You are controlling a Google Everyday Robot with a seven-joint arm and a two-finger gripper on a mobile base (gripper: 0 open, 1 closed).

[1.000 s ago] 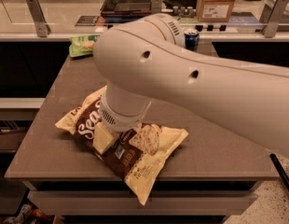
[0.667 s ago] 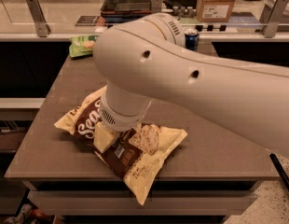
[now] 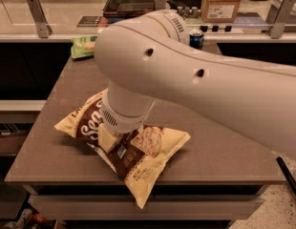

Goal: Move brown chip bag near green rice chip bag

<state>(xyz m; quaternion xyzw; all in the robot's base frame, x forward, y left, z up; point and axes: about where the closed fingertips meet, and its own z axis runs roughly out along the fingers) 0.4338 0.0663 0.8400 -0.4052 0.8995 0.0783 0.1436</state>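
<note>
The brown chip bag (image 3: 138, 161) lies flat near the front edge of the grey table (image 3: 219, 151), dark brown in the middle with cream-yellow ends and white script lettering. My gripper (image 3: 117, 140) comes straight down onto the bag's middle, below the white wrist, and rests against it. The big white arm hides most of the gripper. The green rice chip bag (image 3: 83, 46) lies at the table's far left corner, well apart from the brown bag.
A blue soda can (image 3: 196, 38) stands at the table's far edge, right of centre, partly behind my arm. Behind the table runs a counter with a cardboard box (image 3: 223, 3) and dark trays (image 3: 131, 1). A lower shelf sits to the left.
</note>
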